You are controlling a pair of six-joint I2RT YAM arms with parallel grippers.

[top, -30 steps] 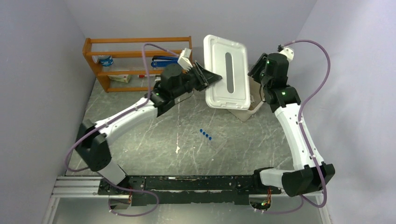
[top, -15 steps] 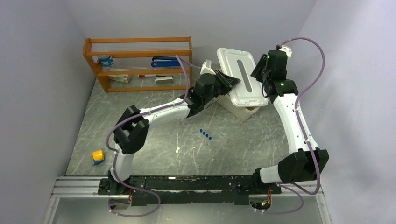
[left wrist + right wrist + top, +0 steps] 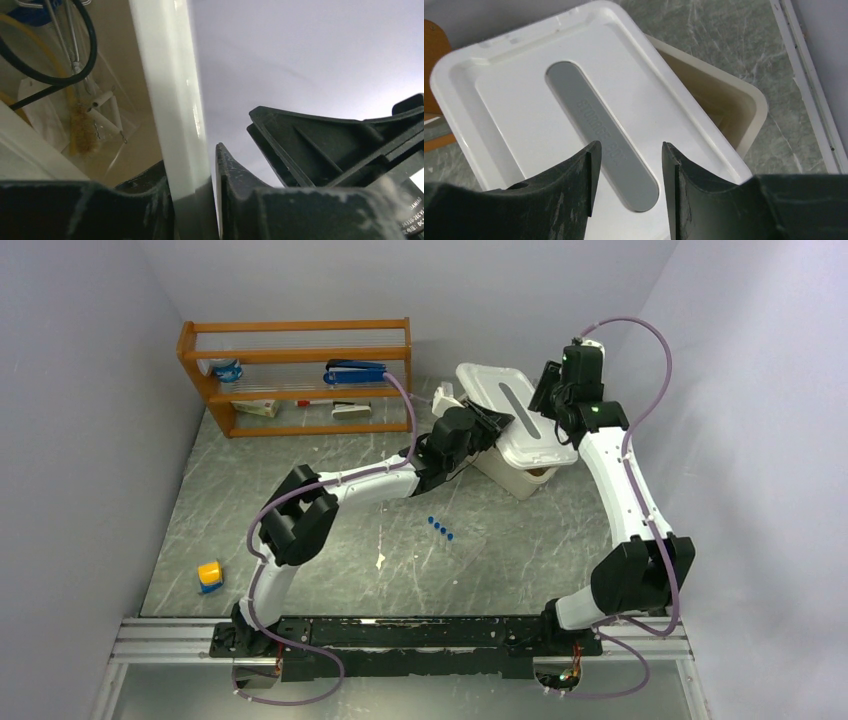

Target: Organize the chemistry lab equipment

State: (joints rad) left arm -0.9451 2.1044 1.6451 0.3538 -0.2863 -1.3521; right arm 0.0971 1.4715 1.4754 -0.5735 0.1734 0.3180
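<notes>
My left gripper (image 3: 488,426) is shut on the near-left edge of the white storage-box lid (image 3: 512,412) and holds it tilted over the cream box (image 3: 518,478). In the left wrist view the lid's edge (image 3: 172,90) stands between my jaws. Under it, inside the box, lie the black wire ring (image 3: 50,75), amber tubing (image 3: 20,30), a brush (image 3: 80,130) and the white-sleeved triangle (image 3: 102,100). My right gripper (image 3: 549,390) is open and empty just above the lid's far end (image 3: 549,115). Blue-capped tubes in the clear rack (image 3: 440,529) lie on the table.
The orange shelf (image 3: 300,375) with the blue stapler stands at the back left. A small yellow-and-blue block (image 3: 209,575) sits at the near left. A small white scrap (image 3: 380,560) lies near the table's middle. The box's open corner (image 3: 744,100) shows past the lid.
My left gripper has carried the lid right and down, from nearly upright to lying tilted over the box. My right gripper has come down a little.
</notes>
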